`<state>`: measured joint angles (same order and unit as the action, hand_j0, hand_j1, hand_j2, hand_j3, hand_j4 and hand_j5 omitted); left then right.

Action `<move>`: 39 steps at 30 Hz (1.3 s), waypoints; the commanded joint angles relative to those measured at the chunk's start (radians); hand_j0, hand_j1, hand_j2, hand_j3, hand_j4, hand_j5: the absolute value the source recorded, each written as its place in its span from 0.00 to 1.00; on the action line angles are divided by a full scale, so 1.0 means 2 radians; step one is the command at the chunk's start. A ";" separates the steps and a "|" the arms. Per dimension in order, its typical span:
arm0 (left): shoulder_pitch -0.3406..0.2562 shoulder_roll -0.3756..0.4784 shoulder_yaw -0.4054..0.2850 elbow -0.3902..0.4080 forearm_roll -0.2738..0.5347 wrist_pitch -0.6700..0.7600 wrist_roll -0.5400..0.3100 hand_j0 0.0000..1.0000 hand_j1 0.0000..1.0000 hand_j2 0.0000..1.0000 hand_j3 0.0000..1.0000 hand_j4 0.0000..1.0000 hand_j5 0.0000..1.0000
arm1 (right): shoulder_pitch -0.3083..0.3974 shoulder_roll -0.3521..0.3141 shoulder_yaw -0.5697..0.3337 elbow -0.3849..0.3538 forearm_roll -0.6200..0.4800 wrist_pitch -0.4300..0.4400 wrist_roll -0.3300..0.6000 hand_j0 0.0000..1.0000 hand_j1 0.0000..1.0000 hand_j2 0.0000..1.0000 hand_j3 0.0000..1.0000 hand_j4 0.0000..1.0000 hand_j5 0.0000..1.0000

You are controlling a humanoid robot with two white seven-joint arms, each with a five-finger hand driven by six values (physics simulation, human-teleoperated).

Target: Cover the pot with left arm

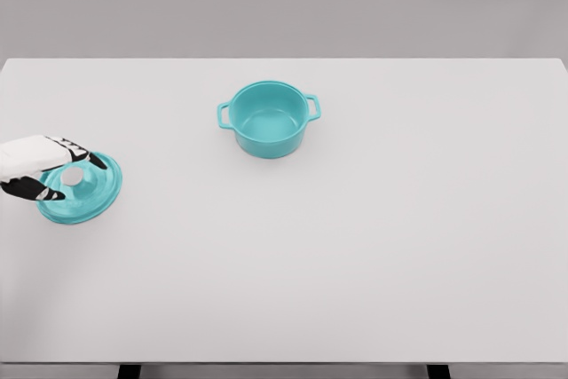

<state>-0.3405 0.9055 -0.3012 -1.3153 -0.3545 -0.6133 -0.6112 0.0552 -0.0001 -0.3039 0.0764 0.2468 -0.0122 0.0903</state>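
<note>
My left hand [44,169] comes in from the left edge of the head view and sits low over the teal lid [82,188], which lies flat on the white bench [355,246]. The white back of my hand faces up, and my dark-tipped fingers [89,155] reach across the far-left part of the lid. My thumb [40,191] lies on the side of the lid nearest me, and the other fingers curve round on the far side, so the small pale knob [72,176] at the lid's centre sits between them. The fingers are spread wide on either side of that knob, not closed in on it. The lid's rim shows past my fingertips on the right and toward me, resting on the bench surface.

The teal pot [269,119] stands upright well away from my hand, off to the right and farther back on the bench. It is uncovered, its mouth open upward and its inside visible, with one loop handle on its left side and another on its right. Bare bench lies between the lid and the pot.
</note>
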 commanded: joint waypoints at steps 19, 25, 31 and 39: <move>-0.012 -0.019 -0.006 0.028 -0.018 0.001 0.000 0.67 0.67 0.67 0.67 0.67 0.67 | 0.000 0.000 0.000 0.000 0.000 0.000 0.000 1.00 1.00 1.00 1.00 1.00 1.00; -0.012 -0.019 -0.006 0.030 -0.018 0.001 0.000 0.64 0.64 0.64 0.64 0.64 0.64 | 0.000 0.000 0.000 0.000 0.000 0.000 0.000 1.00 1.00 1.00 1.00 1.00 1.00; -0.012 -0.019 -0.006 0.027 -0.016 0.001 0.000 0.58 0.58 0.58 0.58 0.58 0.58 | 0.000 0.000 0.000 0.000 0.000 0.000 0.000 1.00 1.00 1.00 1.00 1.00 1.00; -0.012 -0.019 -0.005 0.025 -0.016 0.001 0.000 0.51 0.51 0.51 0.51 0.51 0.51 | 0.000 0.000 0.000 0.000 0.000 0.000 0.000 1.00 1.00 1.00 1.00 1.00 1.00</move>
<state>-0.3666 0.8669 -0.3126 -1.2633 -0.3926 -0.6134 -0.6112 0.0552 -0.0001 -0.3038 0.0764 0.2468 -0.0122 0.0903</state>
